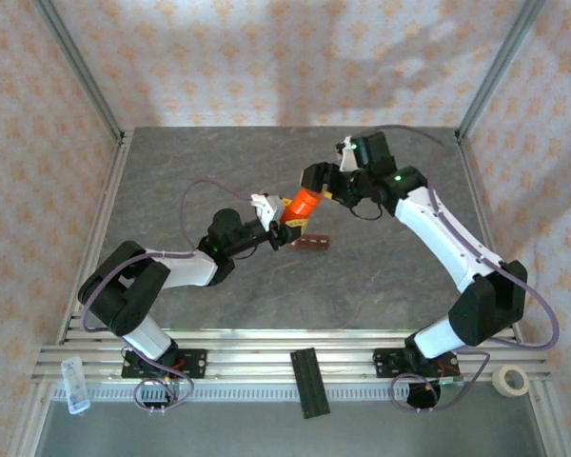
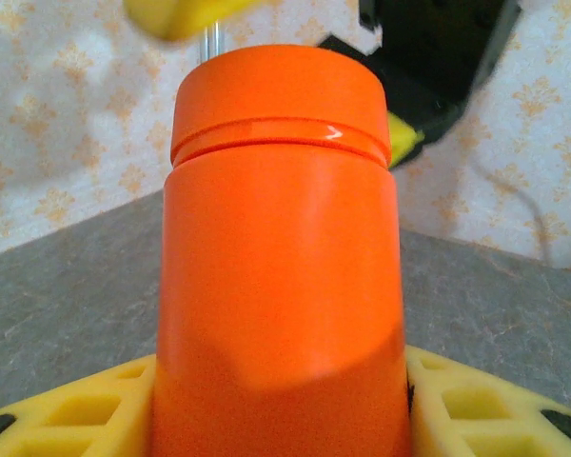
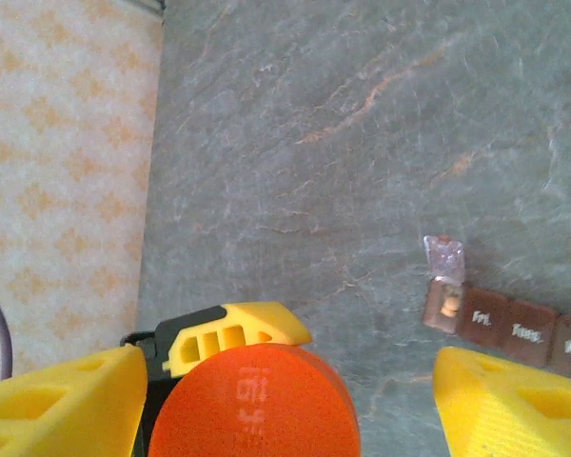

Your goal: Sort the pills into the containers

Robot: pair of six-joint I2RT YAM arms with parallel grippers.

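Note:
An orange pill bottle (image 1: 303, 204) with its cap on hangs tilted above the table's middle, and my left gripper (image 1: 284, 227) is shut on its lower body. In the left wrist view the bottle (image 2: 281, 267) stands between the yellow fingers (image 2: 67, 414). My right gripper (image 1: 325, 181) is open at the cap end. From the right wrist the cap (image 3: 255, 405) lies between spread fingers (image 3: 514, 405), with a gap on the right. The reddish-brown container strip (image 1: 312, 242) lies flat just below the bottle. Its end compartment (image 3: 445, 307) is open with a pill inside.
A black ribbed bar (image 1: 309, 381) rests on the front rail between the arm bases. A roll of tape (image 1: 510, 381) sits at the front right and a clear plastic piece (image 1: 75, 384) at the front left. Patterned walls and metal posts close in the table (image 1: 219, 152).

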